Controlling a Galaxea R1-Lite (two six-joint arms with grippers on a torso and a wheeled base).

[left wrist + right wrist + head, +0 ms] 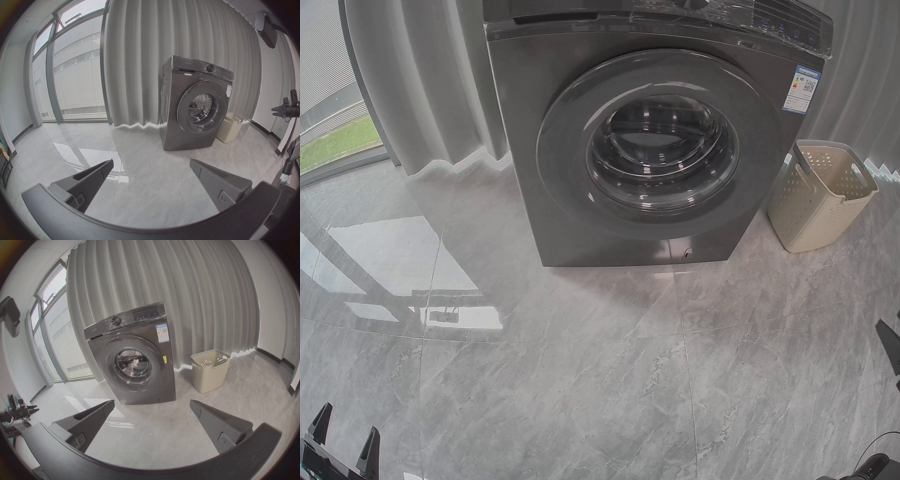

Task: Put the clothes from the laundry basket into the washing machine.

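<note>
Facing a dark grey washing machine (650, 144), sitting on pale floor tiles with its round glass door shut and clear film wrapping its control panel. Showing a pale shape (133, 362) behind the glass, unclear whether cloth. Carrying a blue-edged label (803, 89) with coloured bars at the upper front corner, print too small for reading. Standing just beside the washing machine on that label side: a cream perforated laundry basket (800, 212). Hovering low, well short of the washing machine: left gripper (150, 162) and right gripper (151, 402), fingers spreading wide, pinching nothing.
</note>
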